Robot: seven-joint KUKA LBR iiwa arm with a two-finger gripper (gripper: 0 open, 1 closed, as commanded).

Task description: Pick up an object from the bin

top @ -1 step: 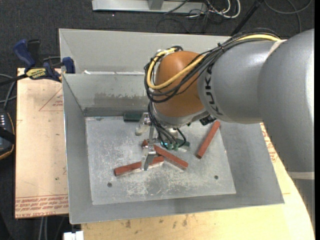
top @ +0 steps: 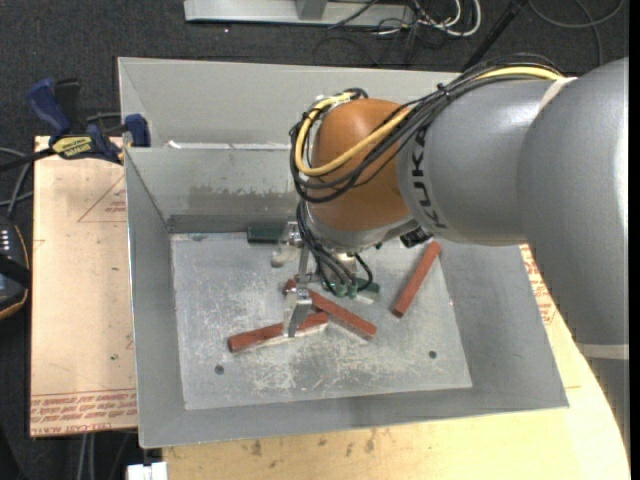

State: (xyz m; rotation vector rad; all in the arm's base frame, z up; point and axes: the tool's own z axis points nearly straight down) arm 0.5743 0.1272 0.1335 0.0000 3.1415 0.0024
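You're seeing a lone stick (top: 415, 279) lying right, dark block (top: 265, 233) sitting at back, gripper (top: 298, 320) hovering over two crossing red sticks (top: 262, 339), jaw state can't tell.

My bin (top: 150, 268) is grey sheet metal, matt on its walls; its floor looks dull and rough, scuffed with pale scratches and whitish dust. The reddish-brown sticks (top: 415, 279) on the bin's floor are matt and smooth, wood or plastic I cannot tell. Over the bin's middle my tool (top: 298, 318) shows bare, faintly shiny metal; the orange cover (top: 355, 173) above it is smooth with a soft gloss, and my arm's grey shell (top: 500, 158) is smooth satin.
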